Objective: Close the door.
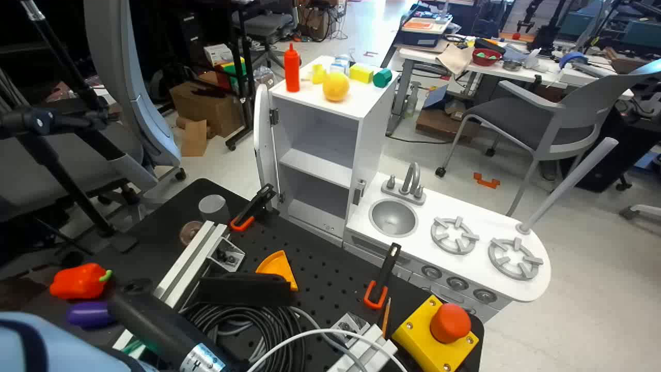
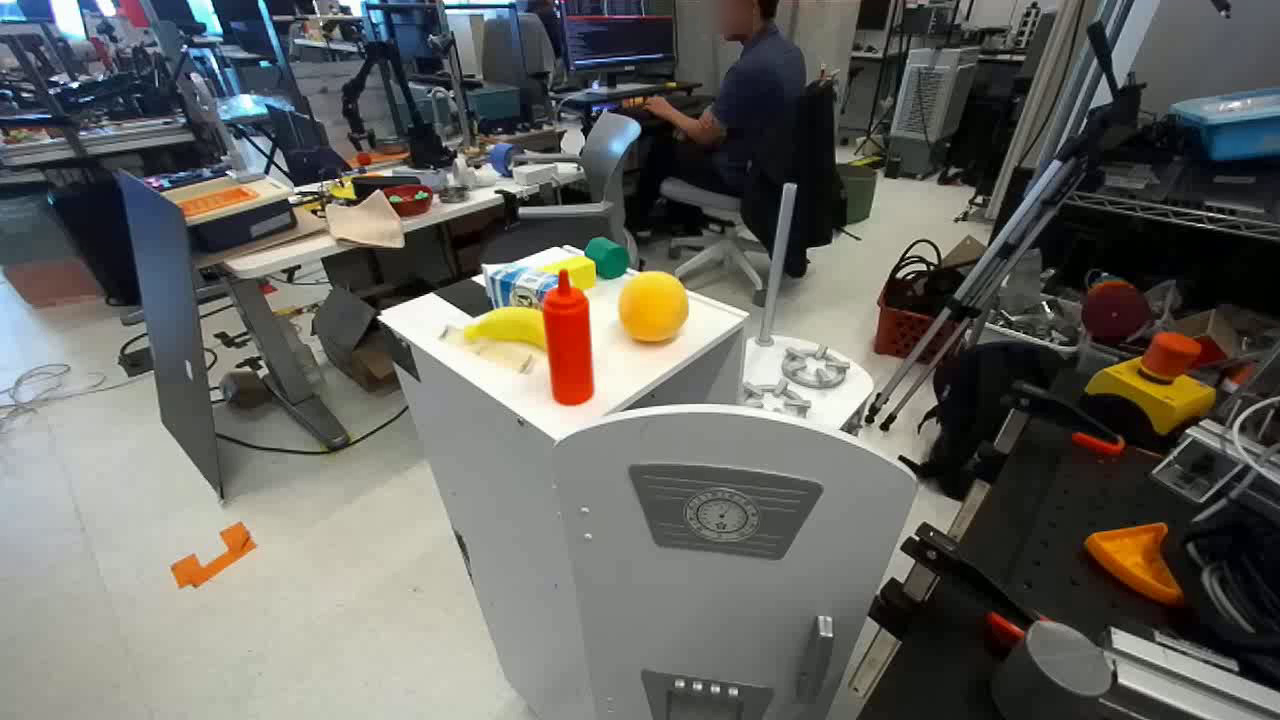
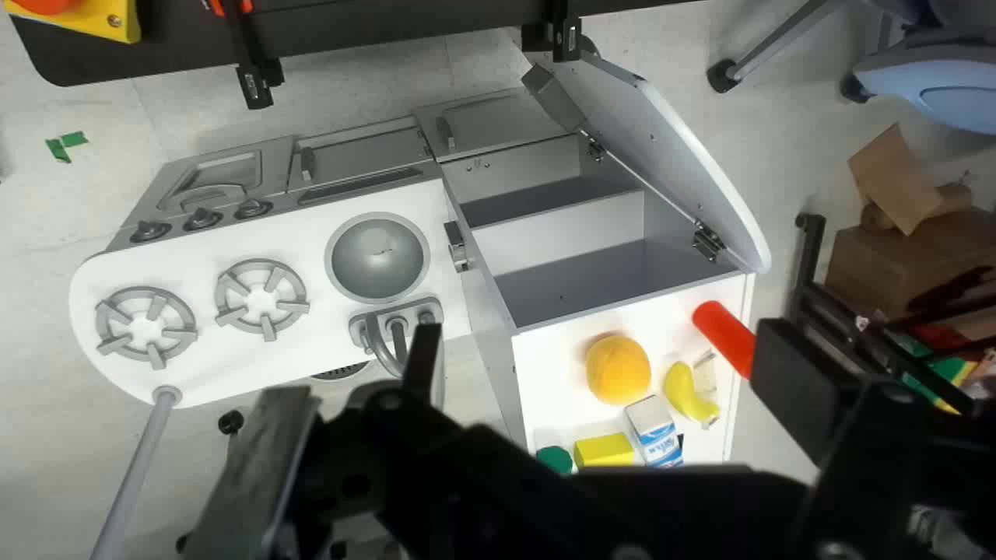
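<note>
When the wrist view is followed from left to right, the burners are met first, then the sink; neither is needed for the work. Next is seen the gripper, whose fingers are spread wide, with nothing held; the cabinet is seen below, through their gap. Above this gap in the view, and a little to its right, the door is found, standing wide open on the side of the table. No touch with the gripper is seen. The door's long axis is upright, as is shown in both exterior views, although in the wrist view it is drawn slanting, with the rounded top end nearest to the finger at right. Probably the push should be applied on the outer face, where the handle is seen in an exterior view, so the free edge must be passed first. At the right, the bottle could be knocked over on the way.
</note>
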